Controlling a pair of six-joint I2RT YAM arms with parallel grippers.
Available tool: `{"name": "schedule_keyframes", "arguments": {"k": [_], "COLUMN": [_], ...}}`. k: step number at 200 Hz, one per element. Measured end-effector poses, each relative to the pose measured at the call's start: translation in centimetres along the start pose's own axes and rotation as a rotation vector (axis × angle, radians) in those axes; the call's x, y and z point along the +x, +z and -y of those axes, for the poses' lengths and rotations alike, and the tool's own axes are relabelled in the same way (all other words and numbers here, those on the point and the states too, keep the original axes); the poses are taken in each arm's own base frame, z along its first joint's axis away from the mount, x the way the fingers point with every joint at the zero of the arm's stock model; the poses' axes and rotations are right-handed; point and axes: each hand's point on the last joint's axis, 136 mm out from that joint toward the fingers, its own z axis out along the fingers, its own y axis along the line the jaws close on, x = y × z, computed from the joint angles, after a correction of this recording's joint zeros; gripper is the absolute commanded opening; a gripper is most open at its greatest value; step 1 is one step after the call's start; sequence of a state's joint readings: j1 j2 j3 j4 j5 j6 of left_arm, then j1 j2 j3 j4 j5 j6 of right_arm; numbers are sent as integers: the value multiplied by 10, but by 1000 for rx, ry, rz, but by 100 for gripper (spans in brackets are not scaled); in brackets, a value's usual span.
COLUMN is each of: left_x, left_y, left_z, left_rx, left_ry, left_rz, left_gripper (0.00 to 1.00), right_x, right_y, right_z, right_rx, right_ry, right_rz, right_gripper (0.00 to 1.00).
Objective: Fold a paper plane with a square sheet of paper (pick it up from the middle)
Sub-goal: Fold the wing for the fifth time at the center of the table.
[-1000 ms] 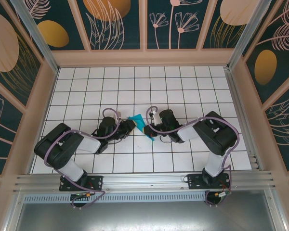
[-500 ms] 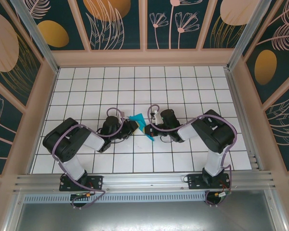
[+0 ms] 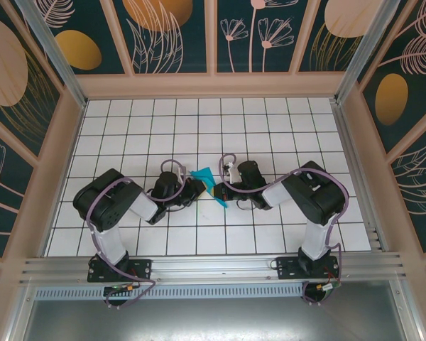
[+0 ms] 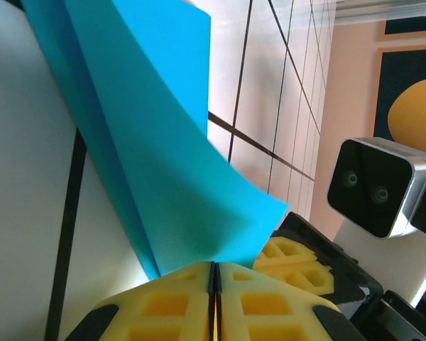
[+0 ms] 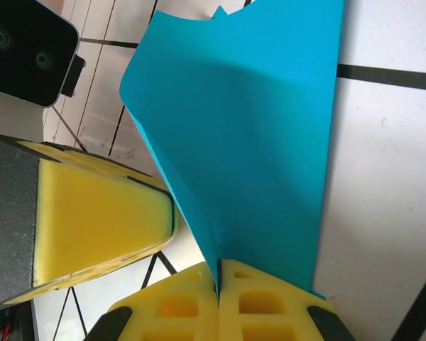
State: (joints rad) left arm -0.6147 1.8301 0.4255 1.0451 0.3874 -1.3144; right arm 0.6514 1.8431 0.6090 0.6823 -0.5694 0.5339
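Table [image 3: 128,114] white-gridded, walls [image 3: 170,35] leaf-painted; left hand [image 4: 214,270] closing at teal paper, right hand [image 5: 219,271] tight on it

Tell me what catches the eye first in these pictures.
A bright folded teal paper stands out near the middle of the white gridded table. The left hand and right hand meet there from either side, only the right pinching the paper between shut yellow foam fingers.

No legible text or labels anywhere
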Motion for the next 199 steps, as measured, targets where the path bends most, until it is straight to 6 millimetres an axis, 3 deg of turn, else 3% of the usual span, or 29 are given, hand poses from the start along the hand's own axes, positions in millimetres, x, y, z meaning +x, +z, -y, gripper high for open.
{"name": "schedule_keyframes", "arguments": {"k": [96, 199], "left_x": [-5, -5], "left_y": [13, 19], "left_z": [-2, -7], "left_rx": [-17, -50], "left_ry": [1, 14], "left_rz": [-6, -15], "left_gripper": [11, 9], "right_x": [0, 0], "right_y": [0, -1], "right_z": [1, -1], "right_rx": [-3, 8], "right_ry": [2, 19], "right_rz": [-3, -32], "right_gripper": [0, 13]}}
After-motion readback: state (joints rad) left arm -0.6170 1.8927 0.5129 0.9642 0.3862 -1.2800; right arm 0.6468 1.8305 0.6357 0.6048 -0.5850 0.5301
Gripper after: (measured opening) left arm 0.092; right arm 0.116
